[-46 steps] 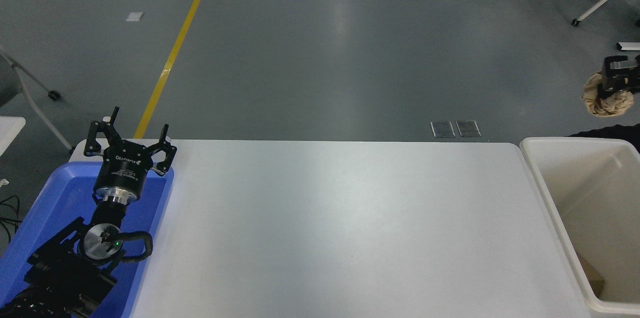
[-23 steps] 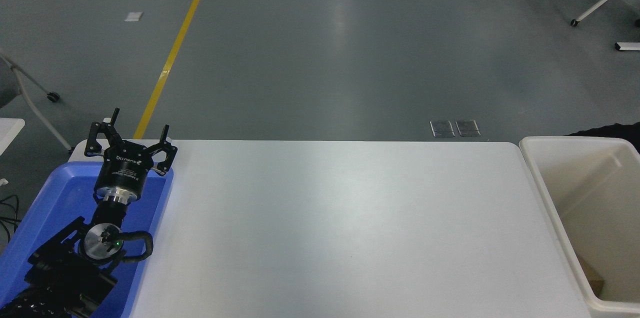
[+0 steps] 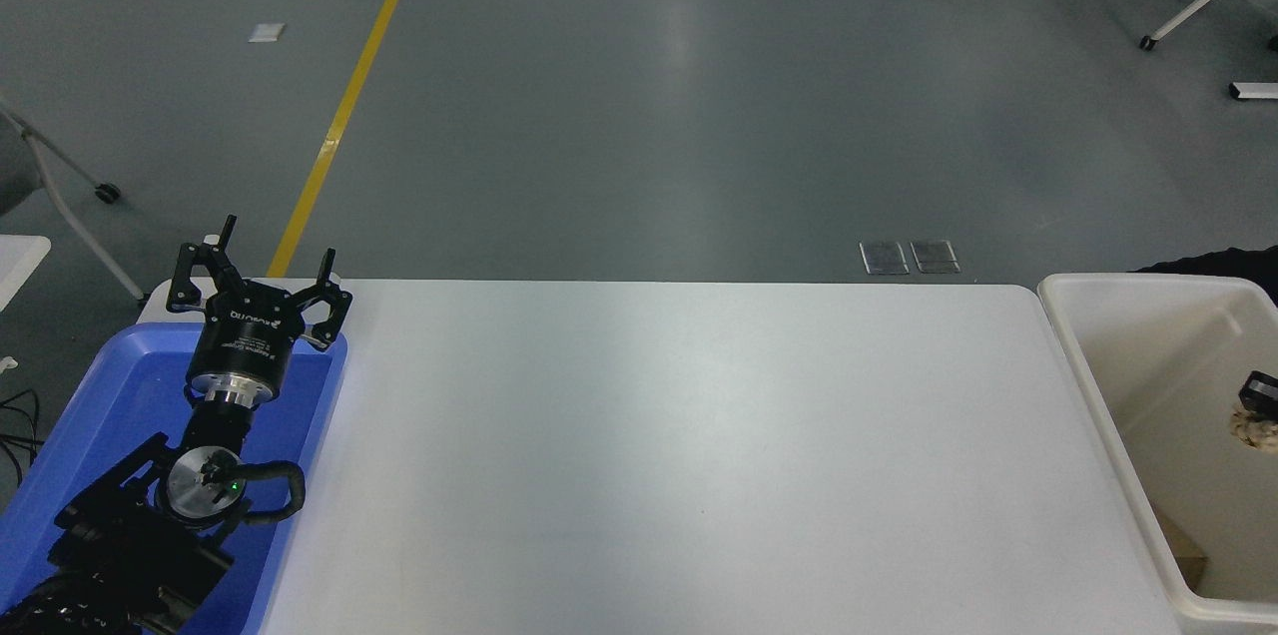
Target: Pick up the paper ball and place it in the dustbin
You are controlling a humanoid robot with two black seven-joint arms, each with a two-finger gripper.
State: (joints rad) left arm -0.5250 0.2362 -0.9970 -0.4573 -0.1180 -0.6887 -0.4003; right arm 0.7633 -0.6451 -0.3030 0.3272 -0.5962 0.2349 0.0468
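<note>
The paper ball (image 3: pixel 1256 429) is a tan wrinkly wad at the picture's right edge, hanging inside the opening of the cream-white dustbin (image 3: pixel 1093 385). Only a small black part of my right gripper (image 3: pixel 1261 385) shows, right on top of the ball and touching it; the rest of the arm is out of the picture. The ball is partly cut off by the edge. My left gripper (image 3: pixel 272 254) is parked at the lower left over the blue tray, its fingers spread open and empty.
The shallow blue tray (image 3: pixel 100 385) lies at the table's left end under the left arm. A brown piece (image 3: pixel 1186 555) lies at the bottom of the dustbin. The white table (image 3: pixel 679 455) stretches between tray and bin.
One second ago the right gripper held the ball high above the floor beyond the bin. It then left the picture and has now come back lower, with the ball inside the bin's opening.
</note>
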